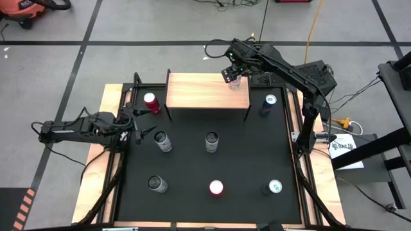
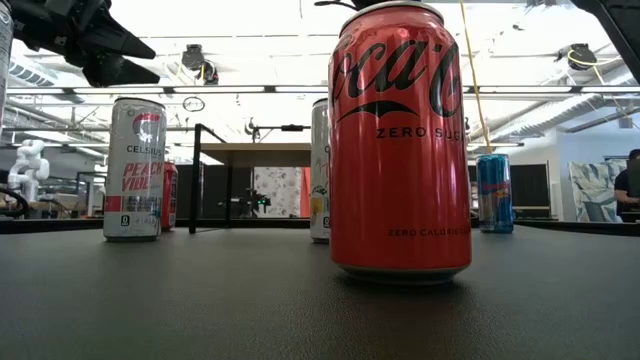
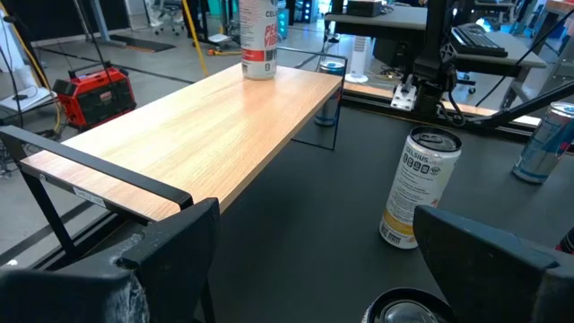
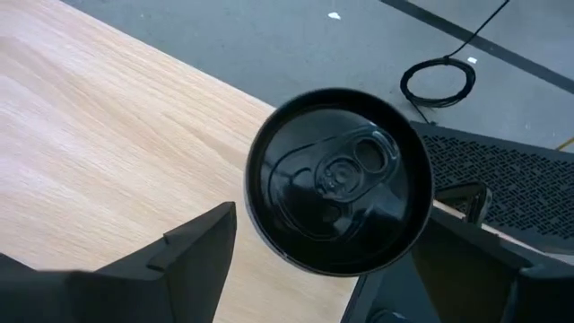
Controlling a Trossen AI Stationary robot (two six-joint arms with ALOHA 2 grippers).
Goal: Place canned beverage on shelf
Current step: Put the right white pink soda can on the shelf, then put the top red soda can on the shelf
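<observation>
The right gripper [image 1: 232, 75] hangs over a can [image 4: 339, 191] standing on the shelf [image 1: 202, 91], fingers spread wide, not touching it. The left gripper [image 1: 136, 125] waits open, beside the shelf.

High view looks straight down; low view sits at mat level; both share the light wood-topped shelf [image 1: 207, 90]

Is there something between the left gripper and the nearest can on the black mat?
Nothing visible. The open left gripper waits at the mat's left edge, and the silver can with white label stands just ahead across bare black mat.
</observation>
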